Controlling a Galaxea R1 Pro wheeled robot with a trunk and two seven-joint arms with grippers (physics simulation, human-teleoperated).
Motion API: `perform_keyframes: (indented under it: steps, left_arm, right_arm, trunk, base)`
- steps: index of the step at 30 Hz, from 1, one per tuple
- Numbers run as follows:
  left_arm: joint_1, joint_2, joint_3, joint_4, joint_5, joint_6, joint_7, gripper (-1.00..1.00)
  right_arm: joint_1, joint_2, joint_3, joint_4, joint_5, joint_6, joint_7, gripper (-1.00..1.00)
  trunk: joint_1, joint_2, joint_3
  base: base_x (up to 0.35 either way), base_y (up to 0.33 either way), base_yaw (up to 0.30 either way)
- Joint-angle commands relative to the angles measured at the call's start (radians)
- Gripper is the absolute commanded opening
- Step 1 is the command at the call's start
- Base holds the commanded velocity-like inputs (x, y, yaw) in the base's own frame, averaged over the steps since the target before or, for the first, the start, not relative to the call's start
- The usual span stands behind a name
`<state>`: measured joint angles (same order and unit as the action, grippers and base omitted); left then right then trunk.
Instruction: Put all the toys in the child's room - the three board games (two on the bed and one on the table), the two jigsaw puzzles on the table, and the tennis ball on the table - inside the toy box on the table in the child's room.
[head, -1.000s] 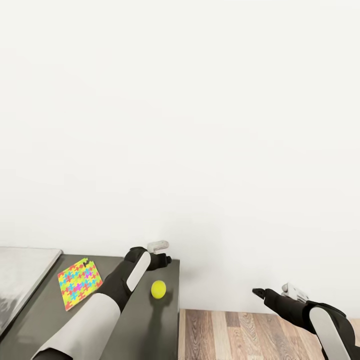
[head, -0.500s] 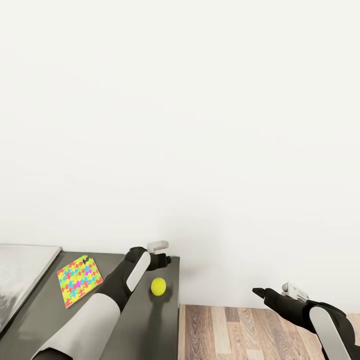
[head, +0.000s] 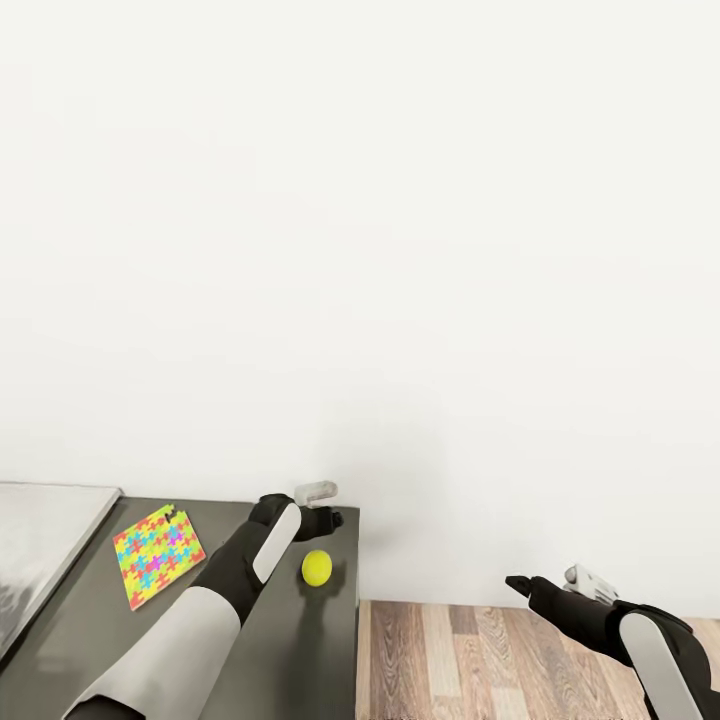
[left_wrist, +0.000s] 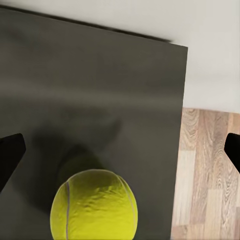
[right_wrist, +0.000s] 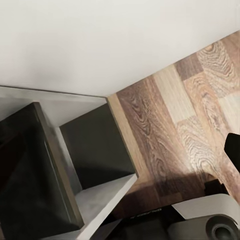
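A plain white wall (head: 400, 250) fills most of what you face, with wood-plank floor (head: 480, 660) at lower right. Your dark grey table (head: 290, 650) carries one tennis ball (head: 317, 567): bright yellow-green and fuzzy, with a pale seam curving over it, sitting near the table's right edge. One jigsaw puzzle (head: 158, 556) lies flat further left, a tilted square of yellow, pink, blue and green pieces. Beyond it, one light grey toy box (head: 50, 540) shows its corner. Your left gripper (left_wrist: 120, 150) hangs just over the ball, jaws spread wide. Your right gripper (head: 518, 584) is out over the floor; I cannot tell how its jaws stand.
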<state>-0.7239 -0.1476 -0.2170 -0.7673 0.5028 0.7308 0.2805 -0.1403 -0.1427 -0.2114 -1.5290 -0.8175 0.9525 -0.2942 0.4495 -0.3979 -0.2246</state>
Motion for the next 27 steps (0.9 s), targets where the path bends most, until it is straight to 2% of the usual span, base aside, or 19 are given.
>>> perform_keyframes:
  steps: [1,27]
  left_arm:
    - [-0.001,0.000,-0.002,-0.001,0.011,0.003,0.009,1.00]
    - [-0.001,-0.001,-0.002,-0.001,0.007,0.004,0.009,1.00]
  right_arm:
    - [-0.001,0.000,0.000,-0.001,-0.010,0.003,-0.010,1.00]
    - [-0.001,-0.008,-0.001,-0.002,-0.012,0.005,-0.009,1.00]
  trunk:
    - [0.001,-0.002,-0.004]
    - [0.001,-0.002,-0.046]
  base:
    - [0.000,0.000,0.000]
    - [0.000,0.000,0.000]
